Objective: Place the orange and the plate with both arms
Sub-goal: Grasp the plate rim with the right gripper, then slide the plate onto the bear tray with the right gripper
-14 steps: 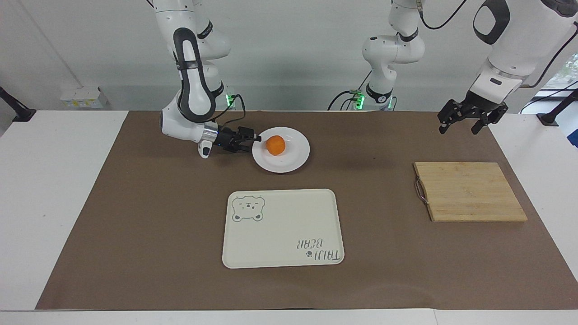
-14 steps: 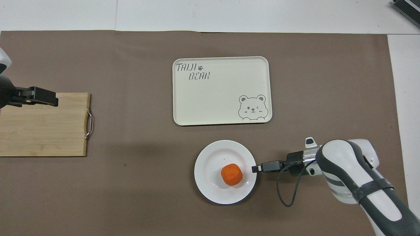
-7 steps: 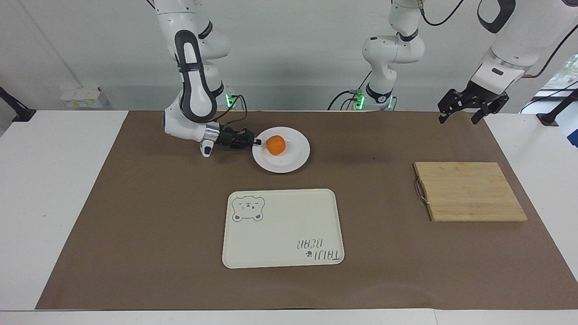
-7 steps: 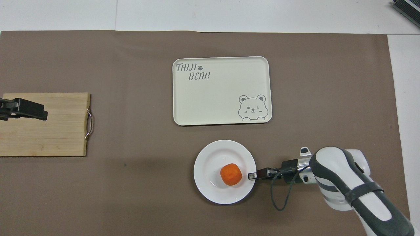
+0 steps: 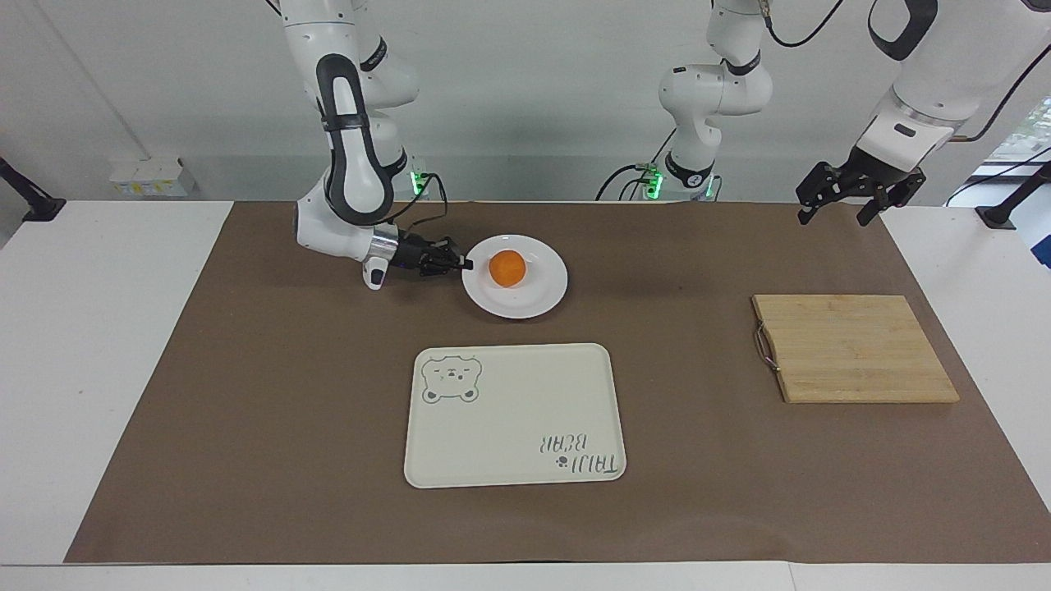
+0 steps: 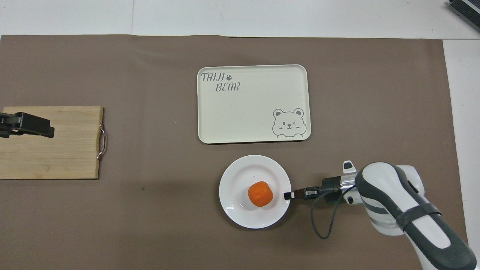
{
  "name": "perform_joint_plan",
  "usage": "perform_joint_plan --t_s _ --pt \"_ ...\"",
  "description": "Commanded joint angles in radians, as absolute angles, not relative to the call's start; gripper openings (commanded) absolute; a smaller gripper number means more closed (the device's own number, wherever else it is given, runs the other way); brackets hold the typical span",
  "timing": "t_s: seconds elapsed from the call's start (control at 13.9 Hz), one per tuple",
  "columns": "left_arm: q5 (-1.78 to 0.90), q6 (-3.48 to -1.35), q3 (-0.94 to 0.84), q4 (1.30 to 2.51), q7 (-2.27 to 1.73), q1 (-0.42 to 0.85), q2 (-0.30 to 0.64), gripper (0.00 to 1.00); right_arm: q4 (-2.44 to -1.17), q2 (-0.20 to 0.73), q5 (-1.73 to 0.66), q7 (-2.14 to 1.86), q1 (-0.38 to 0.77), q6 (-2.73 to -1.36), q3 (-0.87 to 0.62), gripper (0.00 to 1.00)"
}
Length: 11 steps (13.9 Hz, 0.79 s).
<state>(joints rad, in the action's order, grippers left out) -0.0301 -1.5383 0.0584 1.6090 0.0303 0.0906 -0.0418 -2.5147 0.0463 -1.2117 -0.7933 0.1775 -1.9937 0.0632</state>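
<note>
**Plate pinched at its rim by our right gripper**

Plate (image 5: 515,279) lies on the brown mat (image 5: 246,394), nearer to us than the cream tray (image 5: 509,410). Our right gripper (image 5: 465,263) has its fingertips clamped onto the rim. Inside sits the orange (image 5: 507,268). The tray holds nothing. Our left gripper (image 5: 837,209) waits, spread wide, high above the cutting board (image 5: 854,349).

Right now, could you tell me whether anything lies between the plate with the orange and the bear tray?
Nothing visible does. Only bare brown mat separates the plate carrying the orange from the bear tray. The right gripper is shut on the plate's rim.
</note>
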Motion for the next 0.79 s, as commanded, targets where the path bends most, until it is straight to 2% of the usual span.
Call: perform_joint_plan --t_s 0.0,0.29,0.72 --pt "-0.025 -1.52 0.057 1.591 0.038 0.086 -0.037 1.0 -2.455 0.068 -1.258 -0.845 0.095 -1.866 0.063 0.0" --pt "-0.025 -1.52 0.057 1.591 0.038 0.086 -0.037 1.0 -2.376 0.08 -1.258 -0.755 0.055 -1.807 0.064 0.0" --pt "-0.025 -1.52 0.057 1.591 0.037 0.086 -0.037 1.0 -2.104 0.231 -1.261 -0.522 0.061 -1.816 0.064 0.0"
